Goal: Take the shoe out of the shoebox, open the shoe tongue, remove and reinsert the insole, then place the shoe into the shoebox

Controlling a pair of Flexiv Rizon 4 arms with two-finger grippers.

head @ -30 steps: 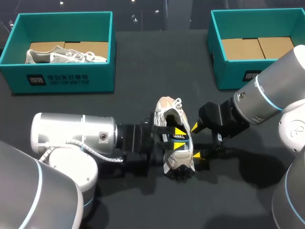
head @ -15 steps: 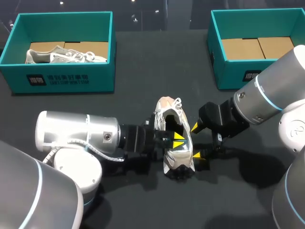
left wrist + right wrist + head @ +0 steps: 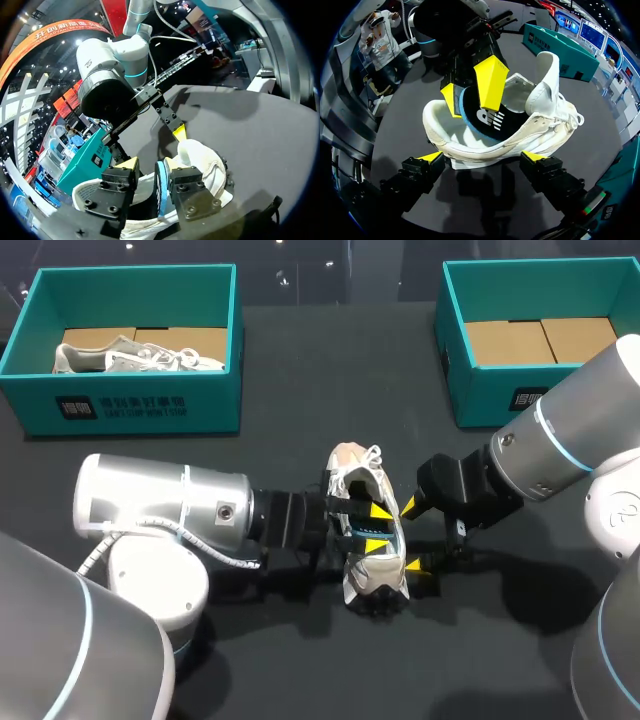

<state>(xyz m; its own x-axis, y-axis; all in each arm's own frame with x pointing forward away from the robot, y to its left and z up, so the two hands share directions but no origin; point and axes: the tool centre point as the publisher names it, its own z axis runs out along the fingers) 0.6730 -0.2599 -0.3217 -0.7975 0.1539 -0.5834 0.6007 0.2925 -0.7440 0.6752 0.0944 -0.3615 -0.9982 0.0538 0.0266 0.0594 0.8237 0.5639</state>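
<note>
Lying on the dark table [image 3: 300,390] in the lower middle of the frame, the white mesh lace-up shoe [image 3: 352,472] has the left hand [image 3: 375,528] inside its opening, yellow tips pinching the black, blue-edged insole [image 3: 487,120] standing on edge there. The right hand [image 3: 411,535] is spread, both tips against the shoe's right side. Farther back, a teal cardboard shoebox [image 3: 135,405] at upper left holds another pale shoe [image 3: 130,358]; a second teal shoebox [image 3: 480,400] sits at upper right.

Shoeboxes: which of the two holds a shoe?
The left shoebox, with a pale shoe inside; the right shoebox shows only its cardboard floor.
</note>
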